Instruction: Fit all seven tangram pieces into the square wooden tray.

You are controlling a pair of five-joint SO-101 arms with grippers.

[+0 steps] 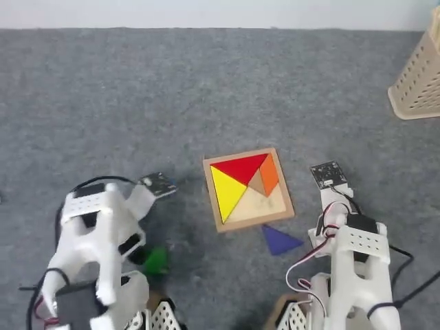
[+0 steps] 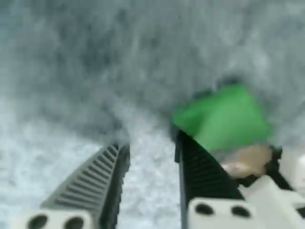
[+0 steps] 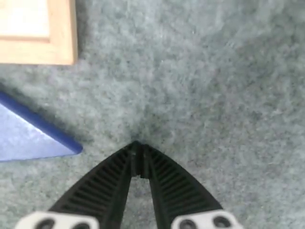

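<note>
**Green piece lies outside the open left gripper's jaws**

The left gripper (image 2: 150, 143) is partly open and holds nothing. Only grey carpet (image 1: 206, 89) lies between its jaws. The green piece (image 2: 221, 117) sits just beyond one finger (image 2: 193, 162), not in the gap. Seen from above, it lies well apart from the wooden tray (image 1: 214, 206), at about 7 o'clock of it.

The step in hand looks like picking up this piece. To do it well, the gripper should shift sideways until the piece is centred. It should then drop low to the carpet and close on two opposite edges, since the piece is thin and flat.

The right gripper (image 3: 137, 149) is fully closed and empty. It is near the blue triangle (image 3: 28, 136), which lies just beside the tray's 5 o'clock corner.

The left arm covers part of the green piece and the wrist view blurs it, so I cannot tell its shape. The tray holds a red triangle (image 1: 240, 168), a yellow triangle (image 1: 225, 192) and an orange piece (image 1: 269, 175). I cannot tell whether its pale area is bare floor or a pale wooden piece.
</note>
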